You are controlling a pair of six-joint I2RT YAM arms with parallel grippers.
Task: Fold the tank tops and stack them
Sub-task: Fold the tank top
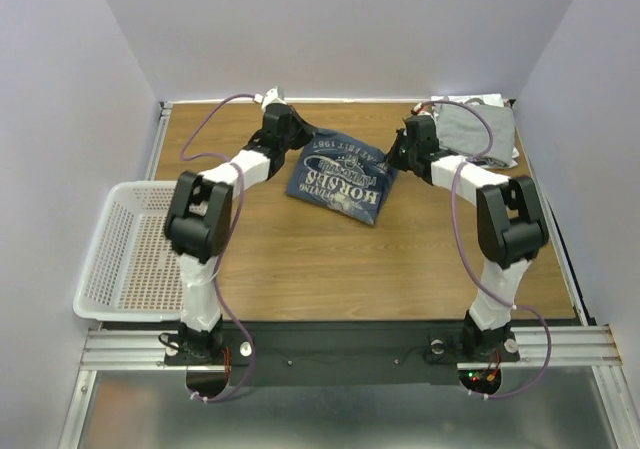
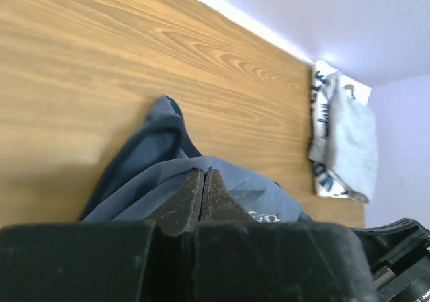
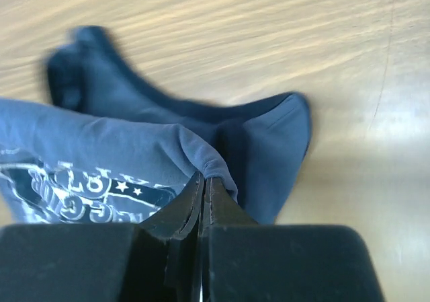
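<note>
Two arms, one garment: where is the slate-blue tank top (image 1: 338, 177)? (Desk)

Held up above the wooden table (image 1: 300, 269), just above mid-frame in the top view, spread out, its pale lettering facing up. (Photographer)

And the grippers? (Desk)

At the shirt's upper-left edge the left gripper (image 2: 203, 175), fingers pressed together, pinches the cloth. At its right edge the right gripper (image 3: 203, 179), likewise closed, nips a fold, with darker fabric beyond. A heap of light grey and white tank tops (image 1: 475, 129) lies in the table's upper-right corner, well apart. At the left edge sits a white mesh basket (image 1: 125, 244). (Photographer)
</note>
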